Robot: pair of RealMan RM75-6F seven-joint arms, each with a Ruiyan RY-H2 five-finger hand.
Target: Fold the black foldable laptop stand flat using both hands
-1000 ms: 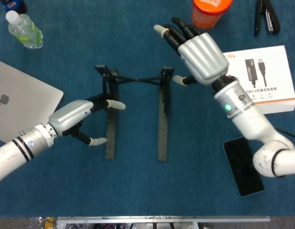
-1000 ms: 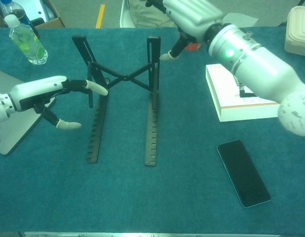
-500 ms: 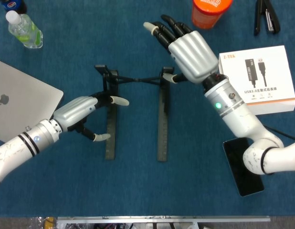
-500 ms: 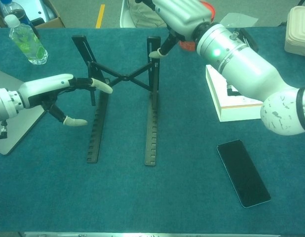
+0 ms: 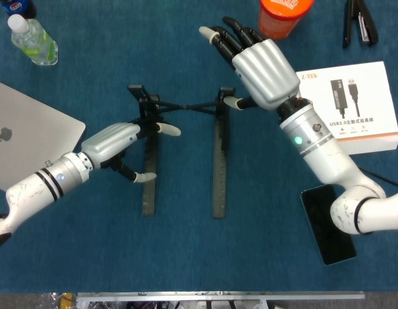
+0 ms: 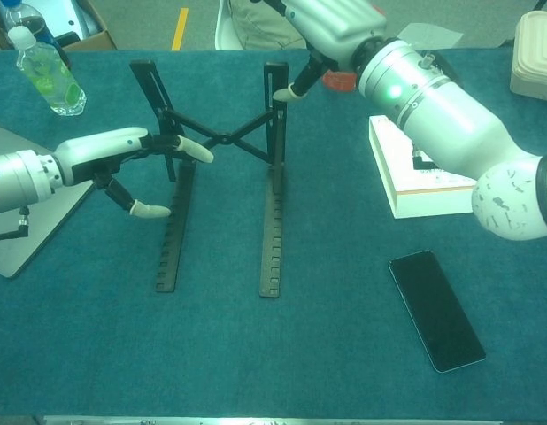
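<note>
Two hands are at the laptop stand [image 5: 183, 151], neither gripping it yet. The stand sits mid-desk [image 5: 186, 251], fully spread: two long rails lying parallel, uprights at the far end, crossed links between them. Left hand [image 5: 118, 145] is at the stand's left rail, fingers apart, one fingertip and the thumb tip over the rail; nothing clamped. Right hand [image 5: 260, 67] is raised over the stand's right upright, fingers spread wide, thumb tip touching or just beside the upright's top; can't tell which. Laptop [image 5: 25, 138] lies left of the stand, white box [image 5: 353, 112] and phone [image 5: 328, 225] to its right. Judged step: approach and grasp, folding not started. Next move calls for a firm hold on each rail, then pushing both inward together so the links collapse evenly without the stand skidding.
</note>
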